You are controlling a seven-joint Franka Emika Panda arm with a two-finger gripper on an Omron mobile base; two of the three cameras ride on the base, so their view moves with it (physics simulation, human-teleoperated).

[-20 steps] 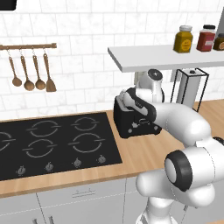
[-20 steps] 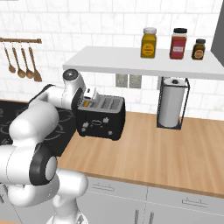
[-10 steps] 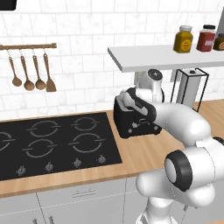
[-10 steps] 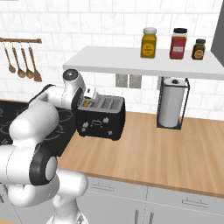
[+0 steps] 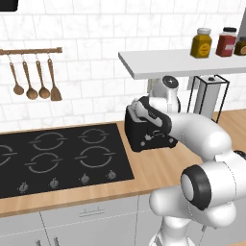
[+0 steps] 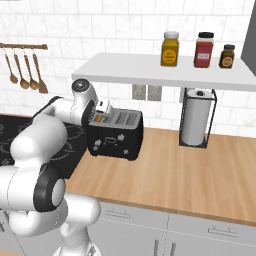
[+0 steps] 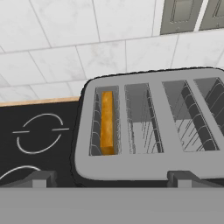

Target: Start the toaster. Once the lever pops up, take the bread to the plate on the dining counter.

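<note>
Wood, tile, black glass and plastic in a kitchen corner

The toaster (image 6: 116, 136) has a black, slightly glossy shell; from the hand view its top plate (image 7: 153, 131) looks like matt grey metal with thin wire racks in the slots, and the bread (image 7: 106, 122) in the leftmost slot shows a rough golden-brown edge. The counter (image 6: 190, 170) is smooth light wood with a faint grain. The stove (image 5: 57, 158) is a flat black glassy sheet. The wall (image 5: 96, 29) is glossy white tile. The shelf (image 6: 165, 72) is plain matt white. The spoons (image 5: 36, 77) look wooden. The arm (image 5: 202, 139) is smooth glossy white plastic.
</note>
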